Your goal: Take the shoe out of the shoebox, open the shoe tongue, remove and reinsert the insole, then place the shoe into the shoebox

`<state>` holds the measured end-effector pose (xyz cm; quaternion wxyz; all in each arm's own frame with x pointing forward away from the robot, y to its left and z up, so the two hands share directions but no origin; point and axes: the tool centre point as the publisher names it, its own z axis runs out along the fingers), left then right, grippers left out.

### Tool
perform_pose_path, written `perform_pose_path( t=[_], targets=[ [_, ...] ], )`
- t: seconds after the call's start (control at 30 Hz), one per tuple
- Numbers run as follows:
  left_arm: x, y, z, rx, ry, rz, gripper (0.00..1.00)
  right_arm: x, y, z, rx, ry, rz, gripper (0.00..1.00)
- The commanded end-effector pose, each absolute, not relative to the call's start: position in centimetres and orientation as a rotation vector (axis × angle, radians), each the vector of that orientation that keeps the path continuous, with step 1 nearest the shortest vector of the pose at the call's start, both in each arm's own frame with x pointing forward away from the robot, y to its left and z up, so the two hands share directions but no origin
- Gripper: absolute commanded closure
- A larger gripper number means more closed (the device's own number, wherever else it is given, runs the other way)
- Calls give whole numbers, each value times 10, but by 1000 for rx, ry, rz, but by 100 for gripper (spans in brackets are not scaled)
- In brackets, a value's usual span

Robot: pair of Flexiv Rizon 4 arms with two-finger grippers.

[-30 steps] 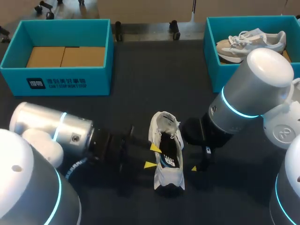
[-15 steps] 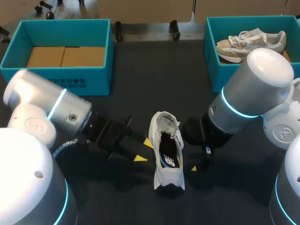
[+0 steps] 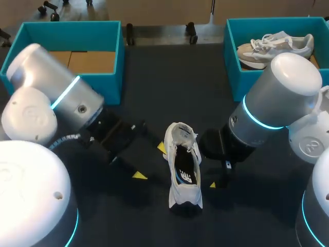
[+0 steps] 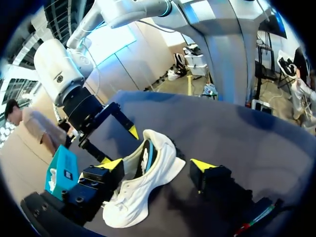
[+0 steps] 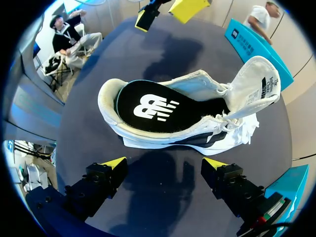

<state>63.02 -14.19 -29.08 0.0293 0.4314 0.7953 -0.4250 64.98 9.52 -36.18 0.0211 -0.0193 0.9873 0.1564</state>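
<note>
Left gripper [image 3: 150, 162] is backing off toward the upper left, fingers spread wide and holding nothing. The shoe [image 3: 184, 191] is lying free on the table at lower centre, tongue flipped up, insole [image 5: 153, 108] sitting flat inside. Right gripper [image 5: 163, 165] is hovering just beside it, spread too. Looks like boxing comes next.

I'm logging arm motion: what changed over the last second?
The left gripper, open, drew back from the opening of the white shoe toward my left. The shoe, the insole inside it and the open right gripper stayed put.
</note>
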Motion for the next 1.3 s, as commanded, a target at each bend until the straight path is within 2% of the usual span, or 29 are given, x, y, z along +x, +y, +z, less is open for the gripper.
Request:
perform_pose_path(
  t=[0.03,0.33,0.97,1.3],
  targets=[
    [628,-131,-280,1366,2498,-1281,0,649,96,-363,-58,3057,484,0],
    [626,-120,-278,1412,2595,-1209,0,647,90,-358,-61,3051,484,0],
    [623,-87,-267,1412,2804,-994,0,652,12,-329,-1,3035,429,0],
    [623,-87,-267,1412,2804,-994,0,652,12,-329,-1,3035,429,0]
  ],
)
